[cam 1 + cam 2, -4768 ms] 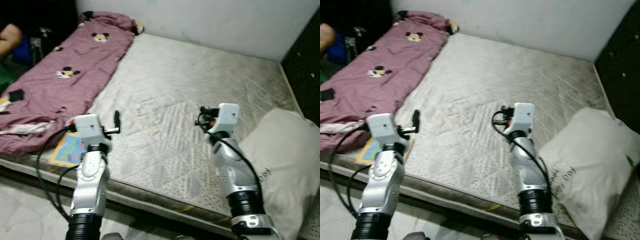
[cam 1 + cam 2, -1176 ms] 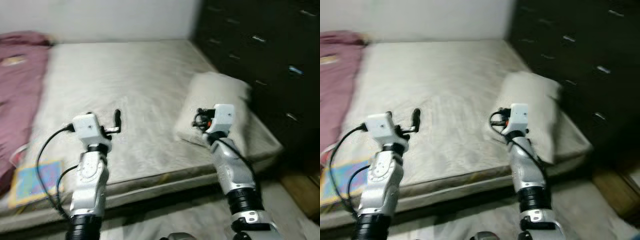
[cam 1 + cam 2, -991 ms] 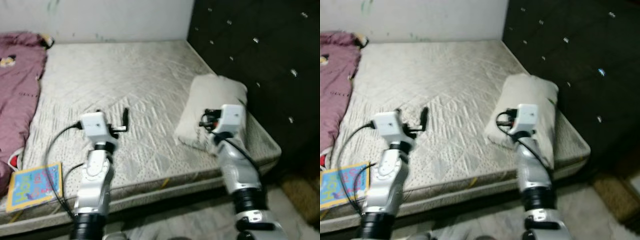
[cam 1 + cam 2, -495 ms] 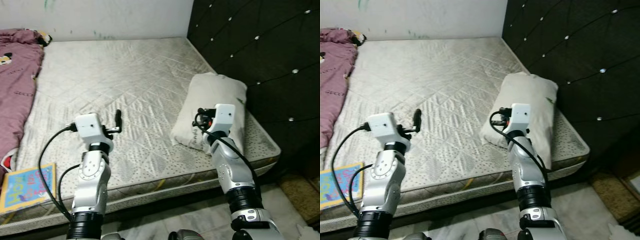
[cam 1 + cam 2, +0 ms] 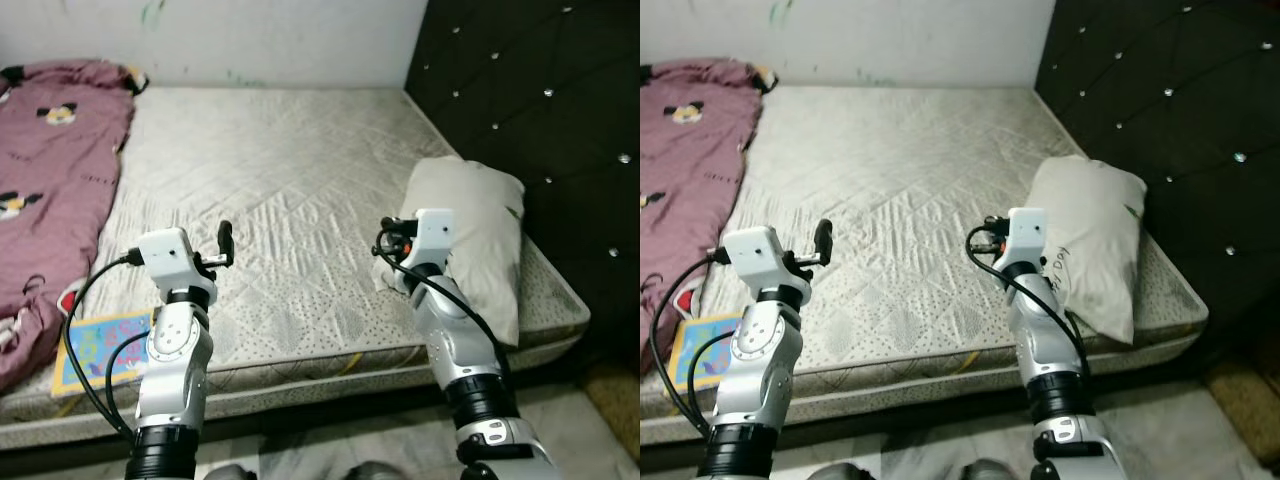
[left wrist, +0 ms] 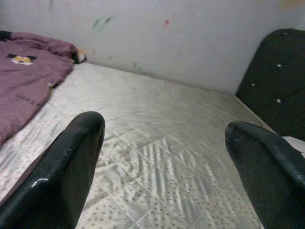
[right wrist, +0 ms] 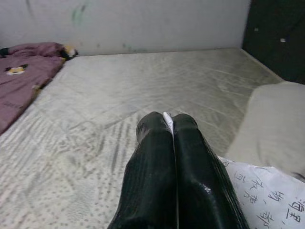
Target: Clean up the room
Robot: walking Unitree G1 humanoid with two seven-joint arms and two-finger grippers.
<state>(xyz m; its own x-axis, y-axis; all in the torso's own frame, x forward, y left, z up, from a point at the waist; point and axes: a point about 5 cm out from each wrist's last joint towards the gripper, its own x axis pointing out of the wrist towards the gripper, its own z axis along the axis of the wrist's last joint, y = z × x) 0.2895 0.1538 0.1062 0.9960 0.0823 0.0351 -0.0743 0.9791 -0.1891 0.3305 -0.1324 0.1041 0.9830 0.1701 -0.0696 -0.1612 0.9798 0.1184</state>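
Bare mattress (image 5: 300,180) ahead — left gripper (image 6: 167,157) spread wide, right gripper (image 7: 172,125) pinched on white paper.

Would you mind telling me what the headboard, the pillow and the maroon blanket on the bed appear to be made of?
Headboard: probably black leather or faux leather, padded; diamond tufting with shiny studs.
Pillow: off-white woven fabric, matte, with soft creases and printed characters near one end.
Maroon blanket: soft cloth, perhaps fleece or cotton; it lies in loose folds, with cartoon mouse prints.
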